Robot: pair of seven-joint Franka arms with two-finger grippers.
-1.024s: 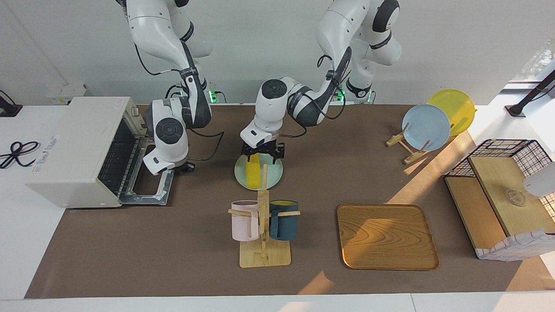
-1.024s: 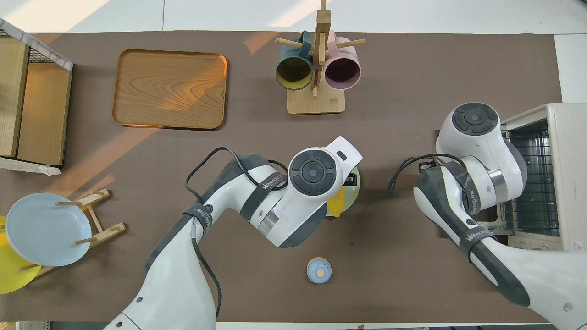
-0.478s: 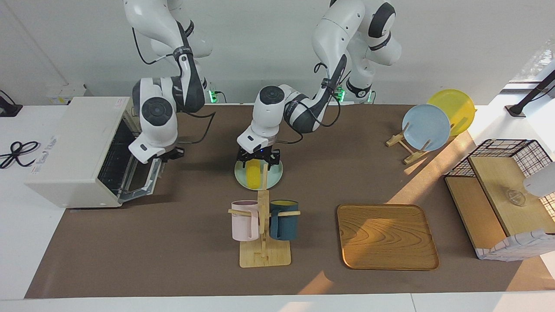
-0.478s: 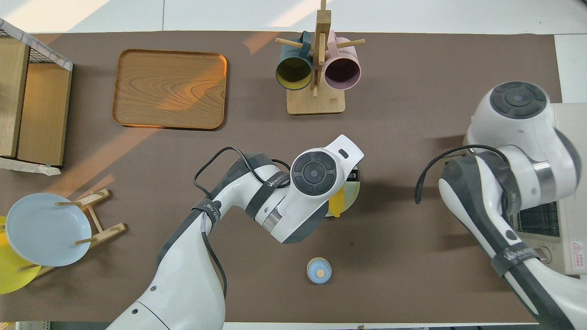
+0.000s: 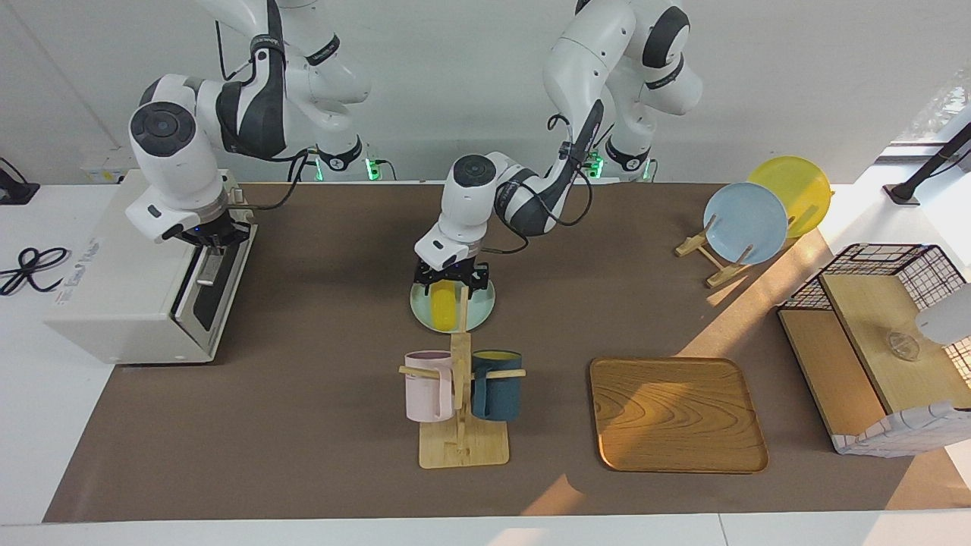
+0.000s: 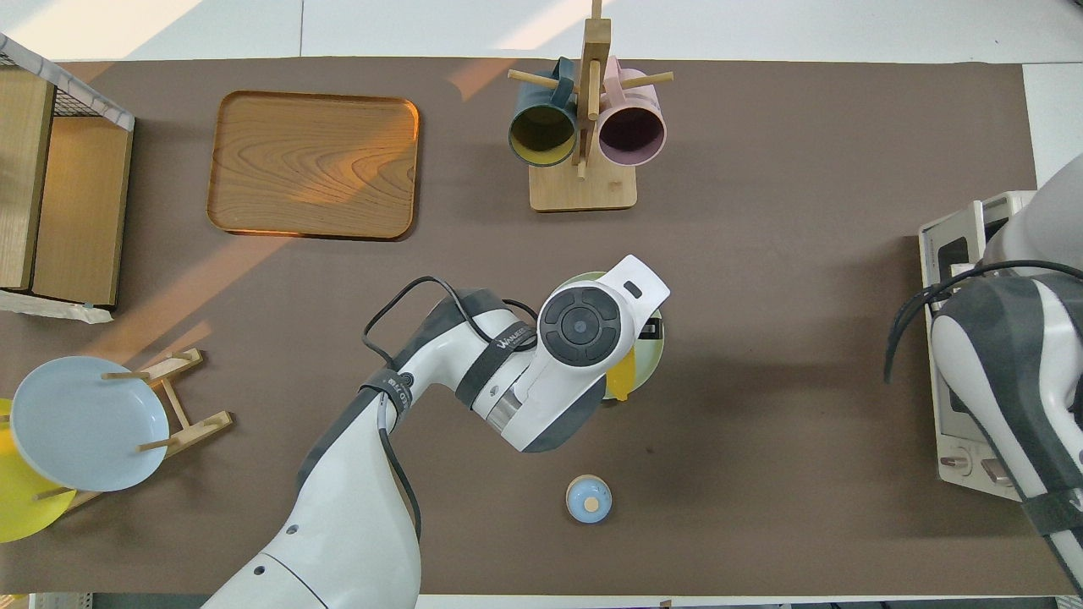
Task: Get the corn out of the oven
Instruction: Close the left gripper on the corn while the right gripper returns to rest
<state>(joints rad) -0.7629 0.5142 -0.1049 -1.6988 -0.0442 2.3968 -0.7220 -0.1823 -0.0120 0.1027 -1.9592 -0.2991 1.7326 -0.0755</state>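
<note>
place: robot lab | signs: kitchenware staged on brown mat (image 5: 318, 425), white bench (image 5: 30, 425), bare white wall (image 5: 455, 76)

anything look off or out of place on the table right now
Nothing stands out. The corn lies on the pale green plate under the left gripper; the right gripper is at the partly open oven door.

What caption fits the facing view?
Left gripper over corn on green plate; right gripper at partly open oven door.

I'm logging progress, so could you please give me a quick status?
Left hand over corn on plate. Right hand at oven door, not yet shut. Nothing in the way.
</note>
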